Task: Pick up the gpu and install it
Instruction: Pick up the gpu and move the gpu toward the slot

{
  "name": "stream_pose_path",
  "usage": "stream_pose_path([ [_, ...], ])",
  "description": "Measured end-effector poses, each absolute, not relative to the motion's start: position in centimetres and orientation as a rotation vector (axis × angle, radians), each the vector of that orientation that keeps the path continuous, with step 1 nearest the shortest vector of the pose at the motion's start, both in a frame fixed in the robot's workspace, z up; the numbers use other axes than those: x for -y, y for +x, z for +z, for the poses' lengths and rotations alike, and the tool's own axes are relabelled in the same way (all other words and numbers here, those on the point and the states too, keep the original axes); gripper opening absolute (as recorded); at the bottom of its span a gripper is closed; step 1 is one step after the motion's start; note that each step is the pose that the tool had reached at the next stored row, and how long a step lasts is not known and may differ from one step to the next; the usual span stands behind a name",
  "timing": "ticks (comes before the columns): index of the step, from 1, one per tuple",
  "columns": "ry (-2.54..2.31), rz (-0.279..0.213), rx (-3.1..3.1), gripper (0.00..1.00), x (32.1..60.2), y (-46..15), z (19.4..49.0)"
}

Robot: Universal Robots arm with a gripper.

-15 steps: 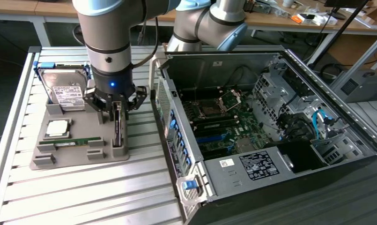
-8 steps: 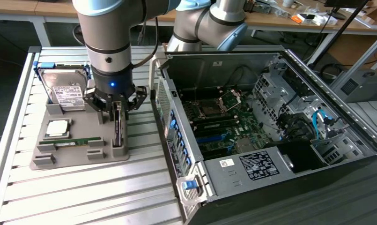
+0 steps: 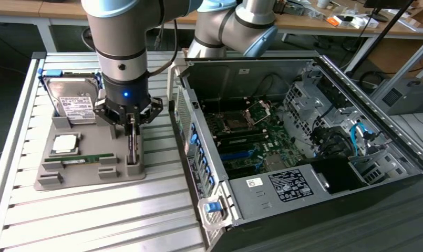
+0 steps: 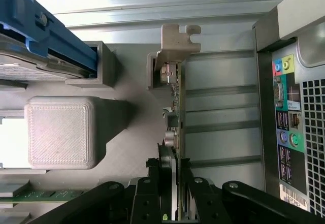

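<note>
Looking across the slatted table (image 3: 92,210), you have the open computer case (image 3: 246,79) on the exterior view's right and the grey holder tray (image 3: 85,181) on its left, with the hard drive (image 3: 74,102) propped at one end of the tray. Your gripper (image 3: 131,123) hangs straight down over the tray's case-side edge, its fingers (image 4: 152,183) clamped on both faces of the gpu (image 3: 132,149), which stands on edge in the tray, outside the case. Its pale metal bracket (image 4: 179,38) lies at the end away from the fingers.
</note>
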State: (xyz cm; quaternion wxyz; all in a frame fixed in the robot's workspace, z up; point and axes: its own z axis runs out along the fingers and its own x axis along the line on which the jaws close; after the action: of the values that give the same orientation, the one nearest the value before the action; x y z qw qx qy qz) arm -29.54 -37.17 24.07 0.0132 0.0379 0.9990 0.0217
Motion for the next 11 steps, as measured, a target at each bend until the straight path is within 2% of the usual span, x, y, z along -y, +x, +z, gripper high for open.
stream_pose_path([
  [11,0.118,0.068,-3.112,0.27,37.17,-29.53,24.07],
])
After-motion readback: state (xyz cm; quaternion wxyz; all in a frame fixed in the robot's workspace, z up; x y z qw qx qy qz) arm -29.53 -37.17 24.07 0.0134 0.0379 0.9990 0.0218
